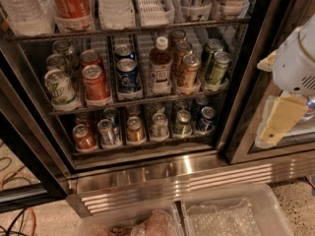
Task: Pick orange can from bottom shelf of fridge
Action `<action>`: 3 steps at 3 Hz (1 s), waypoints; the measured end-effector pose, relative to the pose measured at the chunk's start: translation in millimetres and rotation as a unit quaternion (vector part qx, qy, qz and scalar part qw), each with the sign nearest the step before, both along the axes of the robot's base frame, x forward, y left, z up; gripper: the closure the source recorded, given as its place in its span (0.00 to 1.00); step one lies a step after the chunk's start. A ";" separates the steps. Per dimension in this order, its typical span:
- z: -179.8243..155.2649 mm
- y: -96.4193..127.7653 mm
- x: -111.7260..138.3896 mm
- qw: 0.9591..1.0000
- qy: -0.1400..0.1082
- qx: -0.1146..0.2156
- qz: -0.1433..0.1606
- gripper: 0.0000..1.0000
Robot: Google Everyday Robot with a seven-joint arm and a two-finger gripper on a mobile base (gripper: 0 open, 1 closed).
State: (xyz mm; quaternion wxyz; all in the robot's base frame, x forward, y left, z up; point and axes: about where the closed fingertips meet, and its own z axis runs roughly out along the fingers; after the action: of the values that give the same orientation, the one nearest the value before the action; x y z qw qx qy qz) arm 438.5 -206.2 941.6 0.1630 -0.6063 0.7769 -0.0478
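The orange can (134, 129) stands at the front of the bottom shelf (142, 149) of the open fridge (162, 173), in the third lane from the left. A red can (83, 137) and a silver can (106, 132) stand to its left. A silver can (159, 125), a green can (182, 122) and a blue can (206, 118) stand to its right. My gripper (274, 92) hangs at the right edge, in front of the fridge's right door frame, well right of and above the orange can. Its cream fingers (281, 122) are spread and hold nothing.
The rack above holds larger cans and a brown bottle (160, 65). The top rack holds water bottles and a red cola bottle (71, 1). A black door frame (24, 146) runs down the left. Two clear plastic bins (231, 215) sit on the floor below the steel base.
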 end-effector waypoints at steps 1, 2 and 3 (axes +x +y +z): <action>-53.4 14.5 -3.5 0.999 0.024 0.038 -0.006 0.00; -92.9 28.1 -7.6 0.996 0.045 0.075 -0.010 0.00; -167.3 68.2 -17.7 0.993 0.058 0.105 -0.002 0.00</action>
State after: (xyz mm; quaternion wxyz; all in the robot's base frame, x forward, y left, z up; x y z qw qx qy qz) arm 420.8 -138.1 774.3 0.1805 -0.5859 0.7870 0.0692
